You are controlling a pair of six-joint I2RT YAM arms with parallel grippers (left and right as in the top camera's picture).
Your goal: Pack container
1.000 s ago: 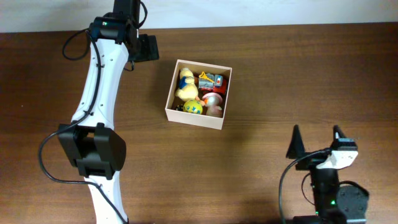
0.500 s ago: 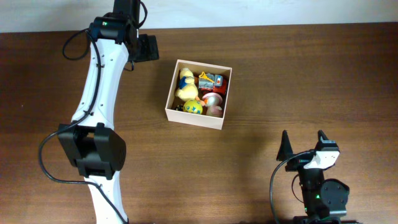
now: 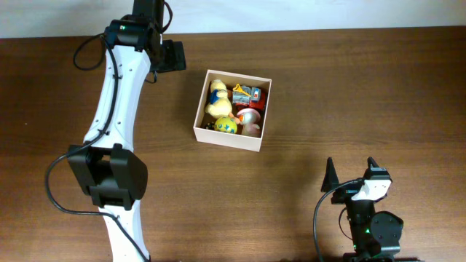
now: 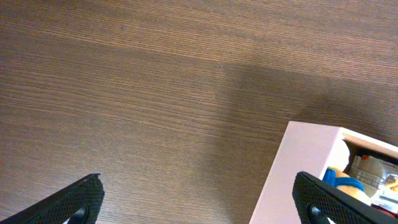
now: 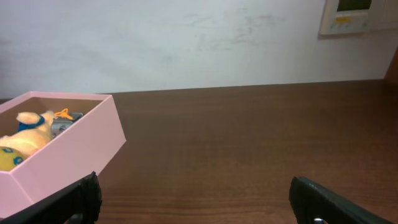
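Over the last 1 second the right pincer (image 3: 351,169) has drawn back toward the near edge of the dark brown wooden surface (image 3: 349,87), while the left pincer (image 3: 172,57) has stayed beside the far-left corner of the square, shallow, cream-walled cardboard container (image 3: 226,137); the 2 pincers gape wide, holding nothing. The container sits mid-surface, holding a yellow plush toy (image 3: 218,98), a red toy car (image 3: 249,94) and a yellow patterned ball (image 3: 226,125); no toy lies outside it, so packing looks essentially finished; no writing is legible, the car's markings being too small.
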